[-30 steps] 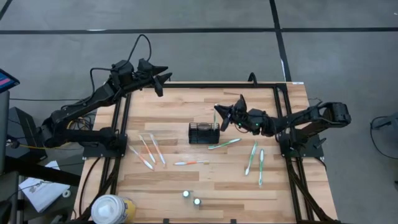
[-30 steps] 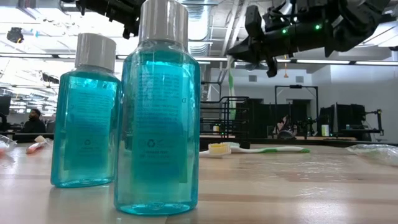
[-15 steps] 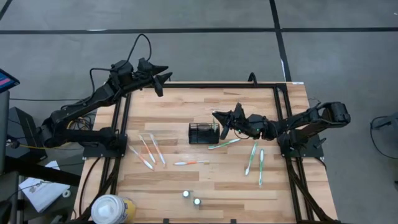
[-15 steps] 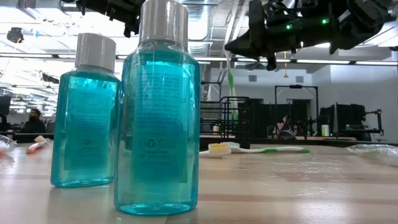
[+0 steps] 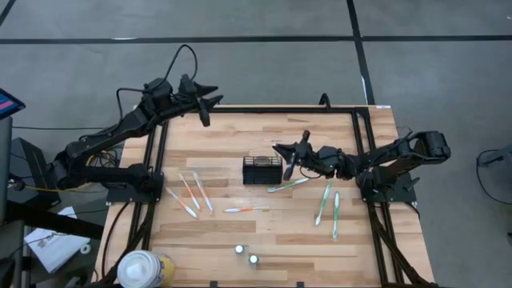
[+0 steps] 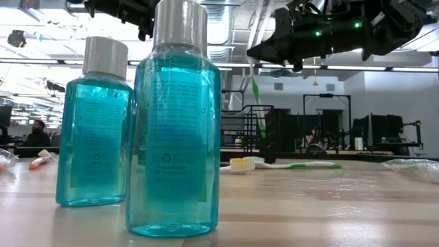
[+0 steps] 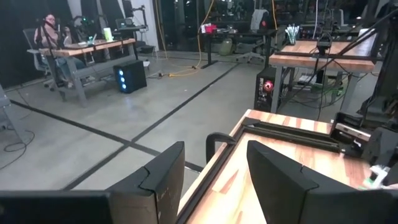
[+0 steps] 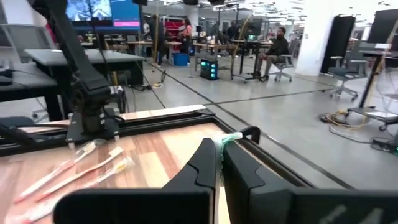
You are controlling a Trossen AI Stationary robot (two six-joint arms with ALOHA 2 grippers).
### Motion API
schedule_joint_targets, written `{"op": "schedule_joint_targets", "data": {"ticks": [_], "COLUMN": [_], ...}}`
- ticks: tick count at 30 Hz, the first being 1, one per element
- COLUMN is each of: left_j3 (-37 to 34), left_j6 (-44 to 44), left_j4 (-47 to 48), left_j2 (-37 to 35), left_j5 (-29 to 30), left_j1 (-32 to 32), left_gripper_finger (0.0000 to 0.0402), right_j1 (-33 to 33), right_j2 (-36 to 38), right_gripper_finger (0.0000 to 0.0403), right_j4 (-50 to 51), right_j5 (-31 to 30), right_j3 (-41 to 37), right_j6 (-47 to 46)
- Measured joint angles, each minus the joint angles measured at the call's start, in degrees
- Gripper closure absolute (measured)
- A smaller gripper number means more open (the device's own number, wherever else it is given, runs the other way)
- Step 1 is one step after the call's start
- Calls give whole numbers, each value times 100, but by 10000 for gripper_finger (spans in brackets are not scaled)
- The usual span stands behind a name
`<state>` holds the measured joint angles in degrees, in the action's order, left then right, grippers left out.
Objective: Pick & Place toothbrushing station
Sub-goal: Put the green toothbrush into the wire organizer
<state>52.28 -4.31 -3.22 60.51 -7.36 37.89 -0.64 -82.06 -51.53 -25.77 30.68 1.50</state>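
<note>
Since a second ago the right gripper (image 5: 284, 154) has come in from beyond the far right corner of the black wire-mesh holder (image 5: 262, 170) to hang just over that holder's right end, carrying a green toothbrush (image 6: 256, 88) with it; the holder itself has tipped slightly in place. Well to the left of the holder, off the table's far left corner, the left gripper (image 5: 206, 102) waits with its fingers (image 7: 163, 176) spread apart and nothing between them. Left of the holder, three toothbrushes (image 5: 191, 193) lie fanned on the wooden table (image 5: 320, 240), and one with an orange handle (image 5: 246, 209) lies nearer the front, in front of the holder's left half. Two blue bottles (image 6: 173, 123) stand at the table's front edge, well in front of the holder, and a white-and-yellow round container (image 5: 144, 269) sits at the front left corner. In the low view the green toothbrush hangs nearly upright from the right gripper, its lower end down at the holder's wire rim. The right gripper's fingers (image 8: 205, 163) are clamped together on it, the green-and-white end showing at their tips. Just right of the holder another green toothbrush (image 5: 289, 185) lies flat, and two more (image 5: 330, 203) lie farther right.
</note>
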Motion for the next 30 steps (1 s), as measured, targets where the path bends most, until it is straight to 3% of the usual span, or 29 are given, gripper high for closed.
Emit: {"op": "schedule_joint_targets", "data": {"ticks": [10, 30], "left_j3": [-73, -73], "left_j6": [62, 62], "left_j4": [-26, 18], "left_j2": [0, 0], "left_j5": [-59, -111], "left_j1": [-2, -2], "left_gripper_finger": [231, 231], "right_j1": [50, 58], "right_j2": [-1255, -2337], "right_gripper_finger": [403, 402], "right_j4": [-1880, -3249], "right_j5": [323, 384], "right_j3": [-9, 0], "right_j6": [-332, -802]}}
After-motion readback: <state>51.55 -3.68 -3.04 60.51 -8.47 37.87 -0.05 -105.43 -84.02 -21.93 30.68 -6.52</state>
